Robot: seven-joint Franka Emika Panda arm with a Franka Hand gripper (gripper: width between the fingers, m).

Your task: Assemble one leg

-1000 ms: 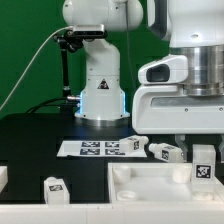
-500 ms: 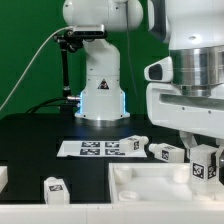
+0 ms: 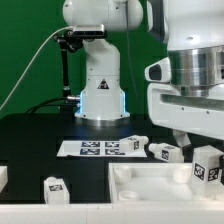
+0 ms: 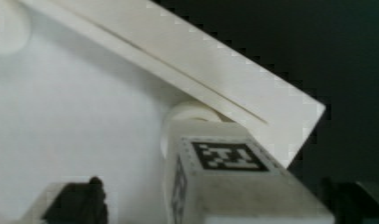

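My gripper (image 3: 205, 158) is at the exterior view's right, open around the leg (image 3: 208, 171), a stubby white post with a black-and-white tag on its face. The leg is over the near right corner of the large white tray-like body (image 3: 150, 186). In the wrist view the leg (image 4: 230, 175) is between my two dark fingers (image 4: 76, 200), over the body's corner (image 4: 97, 110). The leg's lower end is hidden, so I cannot tell whether it touches the body.
The marker board (image 3: 95, 148) lies behind the body. Loose legs lie at its right end (image 3: 136, 145), beside it (image 3: 165, 152) and at the front left (image 3: 52, 187). The arm's white base (image 3: 100, 95) stands at the back.
My gripper has turned, with the leg in it, and has opened. Nothing else has moved.
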